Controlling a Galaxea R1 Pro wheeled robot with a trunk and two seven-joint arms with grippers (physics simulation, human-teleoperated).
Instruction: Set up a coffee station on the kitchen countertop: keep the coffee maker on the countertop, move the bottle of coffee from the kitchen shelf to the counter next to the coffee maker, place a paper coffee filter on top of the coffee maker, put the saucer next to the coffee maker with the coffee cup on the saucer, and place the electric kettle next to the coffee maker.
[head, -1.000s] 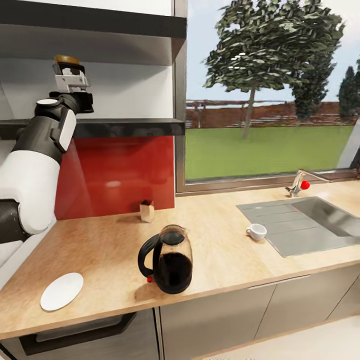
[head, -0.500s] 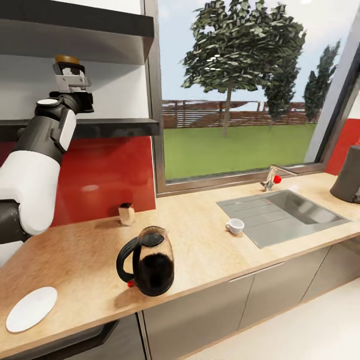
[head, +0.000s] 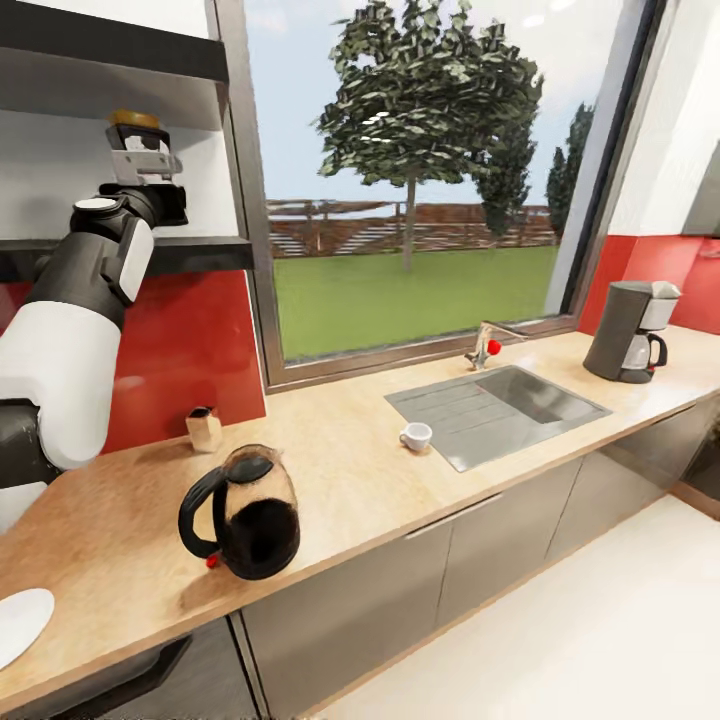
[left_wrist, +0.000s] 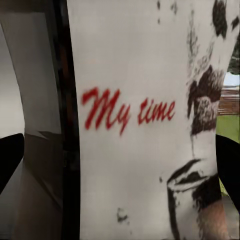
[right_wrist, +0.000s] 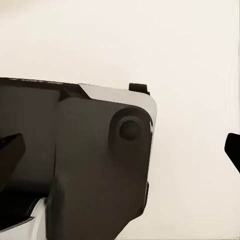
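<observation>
My left gripper is raised and shut on the bottle of coffee, whose gold cap shows above the fingers. The bottle's white label with red writing sits between the dark fingertips. The bottle hangs above the black kitchen shelf. On the wood countertop stand the electric kettle near the front edge, the white saucer at the far left, and the coffee cup beside the sink. The coffee maker is at the far right. My right gripper is open and holds nothing.
A steel sink with a red-knobbed tap lies between the cup and the coffee maker. A small tan object stands by the red backsplash. A big window runs behind the counter. Pale floor opens to the lower right.
The camera has swung right, so everything on the counter has slid left in the picture and the coffee maker has come into view. The left arm keeps the bottle raised in the same pose.
</observation>
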